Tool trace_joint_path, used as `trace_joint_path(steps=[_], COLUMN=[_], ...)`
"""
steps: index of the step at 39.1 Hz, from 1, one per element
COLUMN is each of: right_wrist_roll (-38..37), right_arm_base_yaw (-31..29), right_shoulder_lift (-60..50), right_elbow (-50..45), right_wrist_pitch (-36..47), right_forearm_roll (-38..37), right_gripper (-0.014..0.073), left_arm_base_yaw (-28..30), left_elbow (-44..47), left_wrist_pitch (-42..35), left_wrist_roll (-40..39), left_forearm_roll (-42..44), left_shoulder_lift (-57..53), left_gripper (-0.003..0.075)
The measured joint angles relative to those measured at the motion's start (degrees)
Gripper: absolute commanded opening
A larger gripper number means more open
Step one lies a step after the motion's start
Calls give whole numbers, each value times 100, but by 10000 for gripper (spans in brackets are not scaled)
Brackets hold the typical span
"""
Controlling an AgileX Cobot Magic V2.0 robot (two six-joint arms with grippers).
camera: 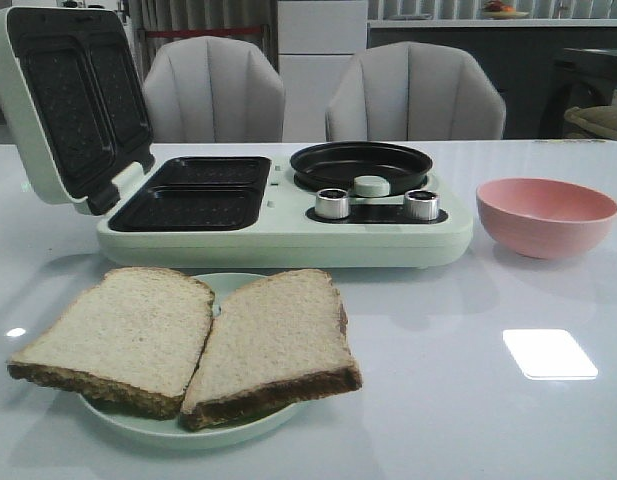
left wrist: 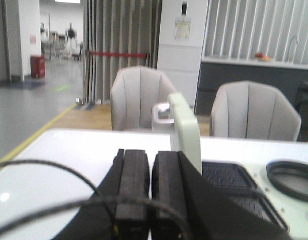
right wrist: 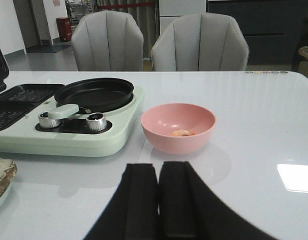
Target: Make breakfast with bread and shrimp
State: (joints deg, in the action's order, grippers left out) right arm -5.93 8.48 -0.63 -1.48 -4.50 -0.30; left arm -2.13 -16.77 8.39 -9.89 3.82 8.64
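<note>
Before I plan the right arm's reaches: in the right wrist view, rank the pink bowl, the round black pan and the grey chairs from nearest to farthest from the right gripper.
1. Pink bowl, just beyond the right gripper.
2. Round black pan, farther back on the green appliance.
3. Grey chairs, behind the table's far edge.

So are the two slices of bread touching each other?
Touching. The front view shows the right slice lying with its left edge over the left slice, with only a narrow gap between their upper parts on the plate.
</note>
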Motion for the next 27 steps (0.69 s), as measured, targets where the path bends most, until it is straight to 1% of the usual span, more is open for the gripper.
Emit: trace_joint_path(steps=[8,11,13,16,18,22,24,27], right_wrist_roll=[0,0,0,0,0,0,0,0], right_arm_base_yaw=[0,0,0,0,0,0,0,0], right_shoulder_lift=[0,0,0,0,0,0,0,0], right_elbow=[0,0,0,0,0,0,0,0], right_wrist_pitch=[0,0,0,0,0,0,0,0], right_forearm_roll=[0,0,0,0,0,0,0,0], right_gripper=[152,152,152,152,152,152,152,152], left_arm_base_yaw=[0,0,0,0,-53,-150,-173,-185], left_elbow=[0,0,0,0,0,0,0,0], left_wrist_pitch=[38,38,38,50,50,60,74,122], left_wrist_roll=[0,0,0,10,10,22,22,22], left_forearm_roll=[0,0,0,92,164,227,237,251], left_shoulder_lift=[198,197,197,197,197,197,208,244], left_gripper=[114,134,170,262,356,493,525,536])
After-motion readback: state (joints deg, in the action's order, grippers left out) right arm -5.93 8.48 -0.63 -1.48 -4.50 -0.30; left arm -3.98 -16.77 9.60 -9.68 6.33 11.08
